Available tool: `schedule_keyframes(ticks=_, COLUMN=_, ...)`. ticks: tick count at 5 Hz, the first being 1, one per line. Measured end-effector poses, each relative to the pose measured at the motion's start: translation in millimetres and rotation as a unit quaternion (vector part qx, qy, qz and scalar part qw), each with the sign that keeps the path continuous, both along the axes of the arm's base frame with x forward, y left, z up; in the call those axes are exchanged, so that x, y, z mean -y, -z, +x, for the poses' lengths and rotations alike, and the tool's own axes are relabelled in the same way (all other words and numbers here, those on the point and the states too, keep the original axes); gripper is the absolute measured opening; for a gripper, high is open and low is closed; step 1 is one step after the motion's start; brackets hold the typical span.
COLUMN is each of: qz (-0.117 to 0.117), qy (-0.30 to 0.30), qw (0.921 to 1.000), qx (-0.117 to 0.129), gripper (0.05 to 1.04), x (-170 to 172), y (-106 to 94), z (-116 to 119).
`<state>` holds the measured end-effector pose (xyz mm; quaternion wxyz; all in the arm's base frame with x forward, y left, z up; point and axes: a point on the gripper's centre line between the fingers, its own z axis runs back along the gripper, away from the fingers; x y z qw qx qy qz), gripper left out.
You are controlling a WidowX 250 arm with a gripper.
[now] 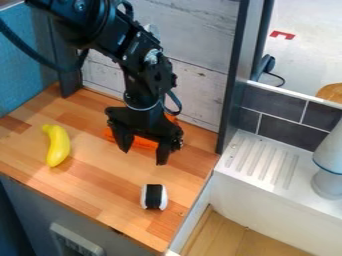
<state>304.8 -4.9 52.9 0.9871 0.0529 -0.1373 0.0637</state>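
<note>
Above the wooden counter (100, 182), before whitewashed planks (200, 47), the fingers (162, 152) hang apart.

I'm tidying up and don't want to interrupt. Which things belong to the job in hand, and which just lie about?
Likely the job's, by nearness:
black hand, open
orange object, partly hidden behind it

Apparently lying about:
yellow banana
small black-and-white object
pale object, right edge
</note>
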Motion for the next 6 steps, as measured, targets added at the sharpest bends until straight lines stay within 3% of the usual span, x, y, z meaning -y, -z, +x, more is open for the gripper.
schedule_keyframes(ticks=1, qz=0.001, qy=0.000, qw=0.9999, qx=-0.015, gripper=1.003, x=-0.1, y=8.5, z=-3.0)
schedule_keyframes(ticks=3, qz=-0.011, qy=0.012, qw=0.9998, qx=-0.014, gripper=1.003, x=7.1, y=11.1, z=31.6)
schedule_keyframes(ticks=4, qz=-0.026, qy=0.024, qw=0.9990, qx=-0.025, gripper=1.003, x=-0.3, y=15.6, z=46.4)
schedule_keyframes(ticks=6, qz=-0.029, qy=0.077, qw=0.9952, qx=-0.052, gripper=1.003, x=-3.2, y=14.9, z=56.3)
